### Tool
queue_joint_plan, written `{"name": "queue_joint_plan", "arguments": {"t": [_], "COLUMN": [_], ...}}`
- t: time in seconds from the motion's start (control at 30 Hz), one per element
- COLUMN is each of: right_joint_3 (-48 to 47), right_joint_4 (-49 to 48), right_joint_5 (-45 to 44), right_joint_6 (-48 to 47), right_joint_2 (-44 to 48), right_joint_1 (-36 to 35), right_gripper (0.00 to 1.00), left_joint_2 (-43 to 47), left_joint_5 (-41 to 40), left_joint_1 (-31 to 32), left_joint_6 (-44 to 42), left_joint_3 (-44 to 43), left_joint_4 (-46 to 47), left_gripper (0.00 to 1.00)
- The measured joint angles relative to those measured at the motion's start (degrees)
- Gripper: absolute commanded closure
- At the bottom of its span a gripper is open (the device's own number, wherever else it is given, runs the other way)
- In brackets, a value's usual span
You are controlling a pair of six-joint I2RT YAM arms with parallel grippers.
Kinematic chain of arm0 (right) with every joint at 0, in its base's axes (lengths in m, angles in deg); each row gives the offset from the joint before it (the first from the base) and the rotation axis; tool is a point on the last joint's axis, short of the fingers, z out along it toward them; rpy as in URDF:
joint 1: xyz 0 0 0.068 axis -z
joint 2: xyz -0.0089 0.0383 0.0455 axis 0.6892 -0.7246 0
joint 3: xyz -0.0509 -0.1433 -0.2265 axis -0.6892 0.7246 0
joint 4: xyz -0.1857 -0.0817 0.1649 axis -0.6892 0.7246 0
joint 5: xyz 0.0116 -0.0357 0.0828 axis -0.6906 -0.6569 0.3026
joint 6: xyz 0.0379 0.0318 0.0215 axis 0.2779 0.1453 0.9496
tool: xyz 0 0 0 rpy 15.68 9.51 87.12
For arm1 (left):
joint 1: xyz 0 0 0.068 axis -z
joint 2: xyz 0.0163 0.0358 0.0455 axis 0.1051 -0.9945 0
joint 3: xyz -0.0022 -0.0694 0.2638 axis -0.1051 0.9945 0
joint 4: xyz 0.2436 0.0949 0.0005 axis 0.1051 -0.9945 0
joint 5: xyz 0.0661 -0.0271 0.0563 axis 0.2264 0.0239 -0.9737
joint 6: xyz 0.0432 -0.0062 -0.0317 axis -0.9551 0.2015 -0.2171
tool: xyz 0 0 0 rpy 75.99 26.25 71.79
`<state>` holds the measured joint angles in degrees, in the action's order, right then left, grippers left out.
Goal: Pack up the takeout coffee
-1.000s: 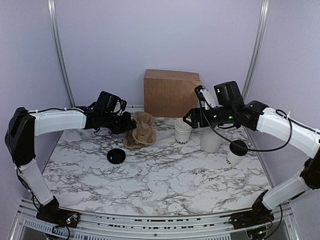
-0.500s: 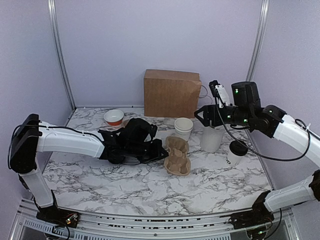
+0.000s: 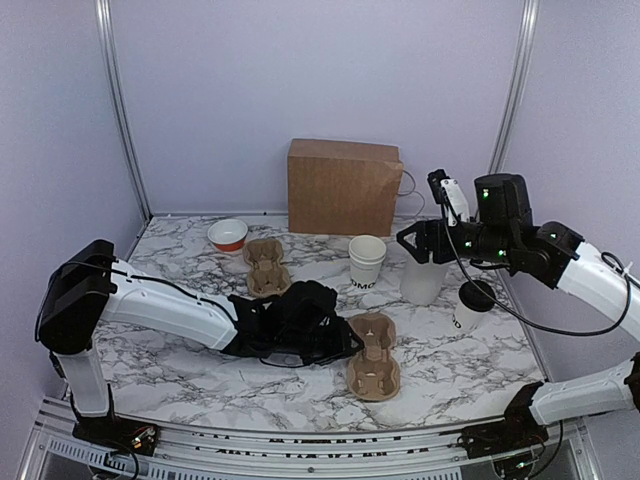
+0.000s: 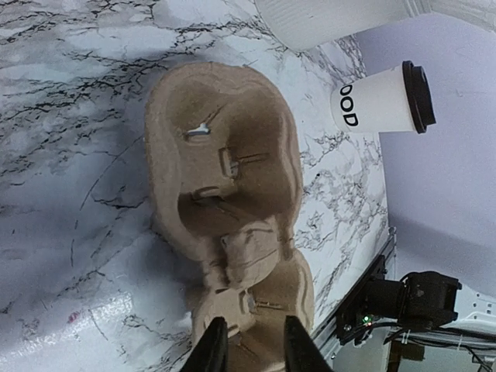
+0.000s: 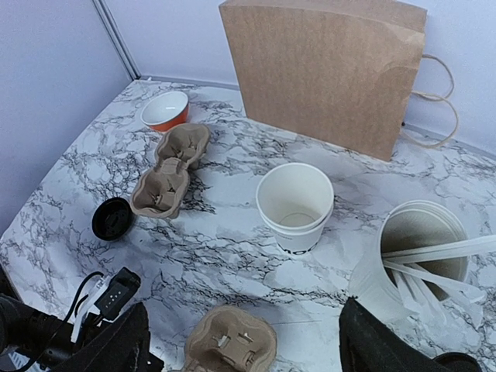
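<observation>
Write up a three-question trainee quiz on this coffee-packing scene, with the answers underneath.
1. True or false: the takeout coffee has no lid.
2. The right gripper is: A open, holding nothing; B shut on something; C out of sight.
3. Fill in: ___ cardboard cup carriers lie on the table.

Key: 1 false, it wears a black lid. 2 A. 3 two.

The table [image 3: 480, 370] is smooth and marble-patterned, with a slight sheen. The carrier [image 4: 225, 178] is rough, matt brown pulp. The coffee [image 4: 380, 99] is white paper under a glossy black plastic lid [image 4: 417, 94].
</observation>
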<state>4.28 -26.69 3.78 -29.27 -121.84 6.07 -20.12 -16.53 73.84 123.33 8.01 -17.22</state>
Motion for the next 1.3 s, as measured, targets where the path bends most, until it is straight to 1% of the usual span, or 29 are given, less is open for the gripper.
{"name": "queue_joint_plan", "arguments": {"t": [0.03,0.13,0.2,0.27,0.43,0.5,0.63,0.83,0.87,1.0,1.1,1.3], "right_joint_3": [0.0,0.0,0.0,0.0,-0.1,-0.5,-1.2,-4.7,-5.4,-9.1,-14.4,-24.6], "right_joint_4": [0.0,0.1,0.0,0.0,-1.0,-1.5,-3.8,-8.2,-9.2,-13.8,-16.5,-19.2], "right_joint_5": [0.0,0.0,0.1,0.3,1.8,3.6,7.4,13.5,14.9,20.4,23.4,26.8], "right_joint_6": [0.0,0.0,0.0,0.0,0.3,0.7,1.6,3.4,4.0,6.5,8.2,10.7], "right_joint_2": [0.0,0.0,0.0,0.0,-0.7,-1.7,-4.3,-9.8,-10.8,-16.9,-23.7,-35.3], "right_joint_1": [0.0,0.0,0.0,0.0,1.0,2.7,7.8,13.6,14.8,19.8,22.8,26.0], "right_gripper": [0.19,0.19,0.18,0.18,0.18,0.18,0.18,0.18,0.18,0.18,0.18,0.18], "left_joint_2": [0.0,0.1,0.3,0.9,4.8,6.7,11.4,18.8,20.4,25.6,28.5,32.5], "left_joint_5": [-0.2,-1.3,-2.4,-3.8,-8.4,-10.1,-12.4,-13.6,-13.6,-13.4,-13.2,-12.3], "left_joint_1": [0.2,0.4,0.4,0.4,0.4,0.3,-0.7,-5.6,-6.6,-10.2,-12.3,-14.8], "left_joint_6": [0.2,0.4,-0.2,-1.3,-5.7,-7.8,-12.2,-17.5,-18.2,-20.8,-22.5,-25.0], "left_joint_3": [0.0,0.1,0.1,0.1,0.1,-0.2,-0.4,-0.2,0.0,0.9,1.9,3.6], "left_joint_4": [0.2,0.3,0.0,-1.2,-5.7,-7.4,-10.1,-12.9,-13.1,-14.1,-15.3,-18.7], "left_gripper": [0.56,0.50,0.47,0.44,0.34,0.31,0.21,0.03,0.01,0.01,0.01,0.01]}}
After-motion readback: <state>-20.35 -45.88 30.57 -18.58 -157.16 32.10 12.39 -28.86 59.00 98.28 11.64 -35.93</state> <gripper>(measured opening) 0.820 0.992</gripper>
